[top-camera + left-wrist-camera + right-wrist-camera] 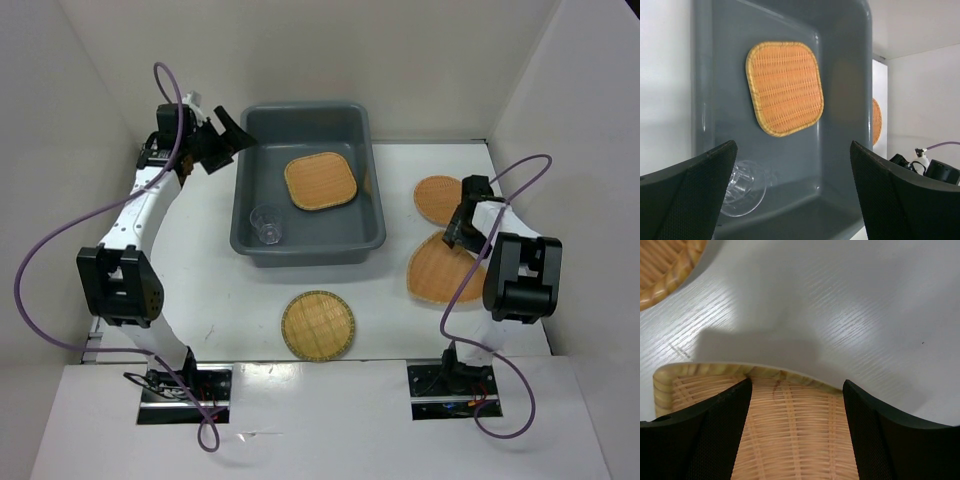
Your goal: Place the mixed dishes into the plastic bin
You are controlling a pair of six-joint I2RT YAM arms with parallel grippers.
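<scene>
Bin (240,215) held the rounded-square plate (321,181) flat on its floor, clear cup (267,224) in its near-left corner. Left gripper (232,143) hung spread wide, empty, by the far-left rim. Right gripper (796,385), jaws apart, sat low over the fan-shaped plate (440,272) at its far edge, one round plate (440,198) just beyond. Second round plate (318,325) lay on the table (200,290), on the near side.

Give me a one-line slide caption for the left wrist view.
Open left fingers face the grey bin, which holds a square woven plate and a clear cup.
</scene>
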